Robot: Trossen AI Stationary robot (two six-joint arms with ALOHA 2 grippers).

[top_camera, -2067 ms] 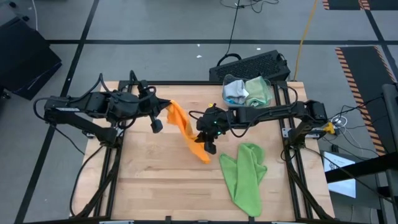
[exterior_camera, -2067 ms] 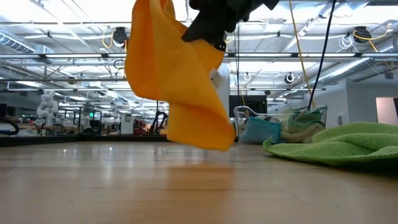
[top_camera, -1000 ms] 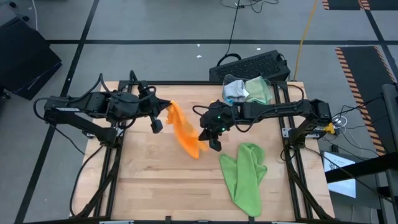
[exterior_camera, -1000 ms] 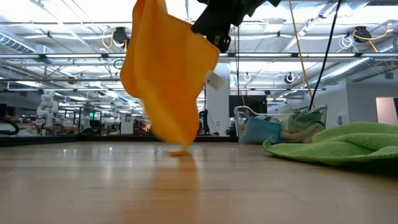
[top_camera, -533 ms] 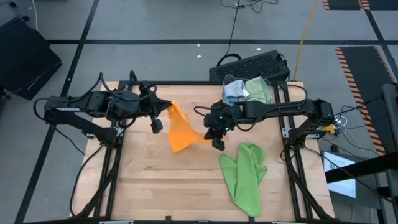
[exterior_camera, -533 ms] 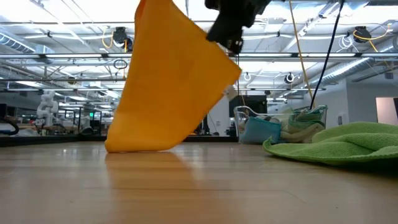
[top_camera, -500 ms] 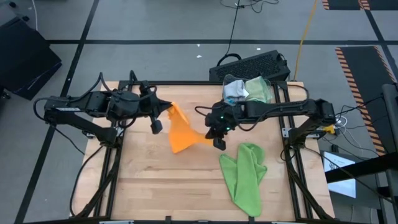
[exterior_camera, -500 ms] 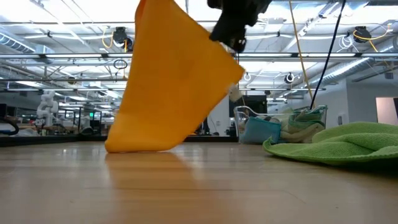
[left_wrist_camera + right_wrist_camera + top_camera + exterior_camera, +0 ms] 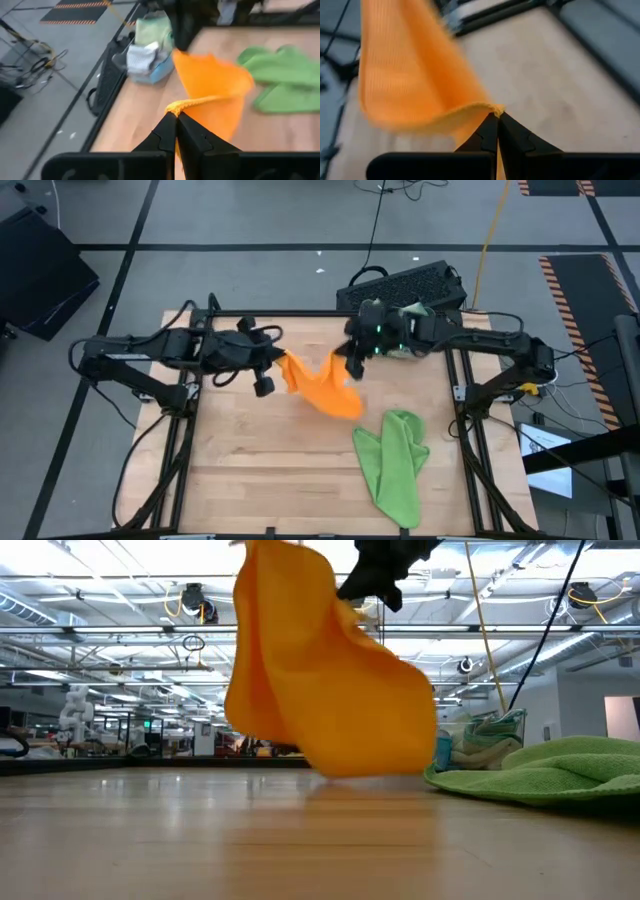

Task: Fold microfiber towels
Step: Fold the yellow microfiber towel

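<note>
In the high view, the left tool [image 9: 277,367] and the right tool [image 9: 352,361] are each pinching one corner of the orange towel [image 9: 325,388], which is sagging above the tabletop [image 9: 250,470]; a lime green towel [image 9: 395,462] is lying nearby. In the low view, the orange towel [image 9: 330,690] is hanging. In both wrist views, the fingers are clenching its hem. It looks soft and light, so the corners seem best for holding.

Wooden table [image 9: 250,470] under me, black frame rails along its sides. Black case [image 9: 405,283] on the grey floor just past the far edge, cables beside it. Clear bin [image 9: 495,740] at the far right corner. Hazard-striped floor mat [image 9: 585,290] further right.
</note>
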